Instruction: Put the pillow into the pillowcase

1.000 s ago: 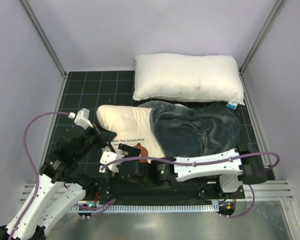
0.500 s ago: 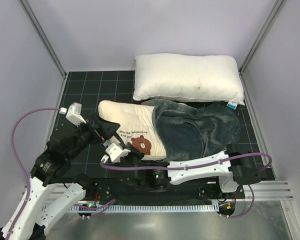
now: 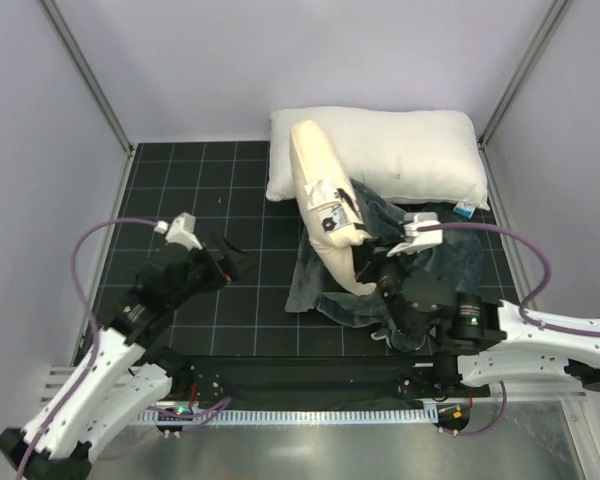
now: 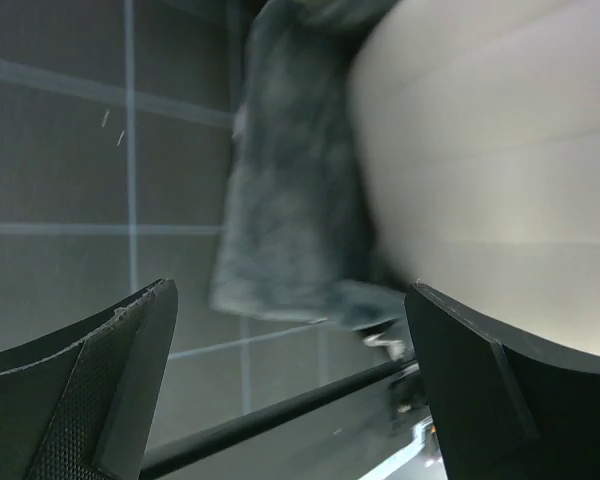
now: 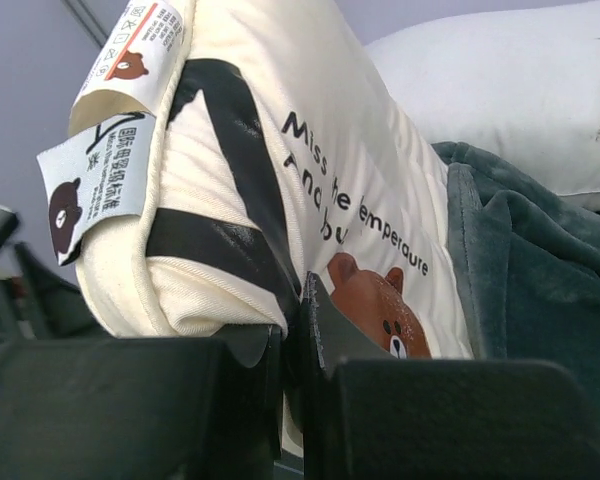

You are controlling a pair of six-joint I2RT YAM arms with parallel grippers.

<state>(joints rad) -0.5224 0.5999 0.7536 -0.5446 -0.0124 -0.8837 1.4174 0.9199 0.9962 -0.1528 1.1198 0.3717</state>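
Note:
The cream pillow (image 3: 325,205) stands on end, arched up over the dark grey pillowcase (image 3: 325,290), its top leaning against the white pillow behind. My right gripper (image 3: 373,272) is shut on the pillow's lower edge. In the right wrist view the right gripper (image 5: 295,300) pinches the pillow (image 5: 360,170) beside the brown bear face, with the pillowcase (image 5: 540,280) to the right. My left gripper (image 3: 230,265) is open, left of the pillowcase and apart from it. In the left wrist view the left gripper (image 4: 290,380) holds nothing, with the pillowcase (image 4: 280,200) and pillow (image 4: 490,150) ahead.
A large puffy white pillow (image 3: 400,155) lies at the back of the black grid mat (image 3: 200,200). Grey walls and metal posts close in the sides. The right arm lies along the near right edge.
My right gripper shut on the pillow's bear end and swung it up and to the right. My left gripper opened, let go of the pillow and stayed left. The pillowcase stayed roughly in place.

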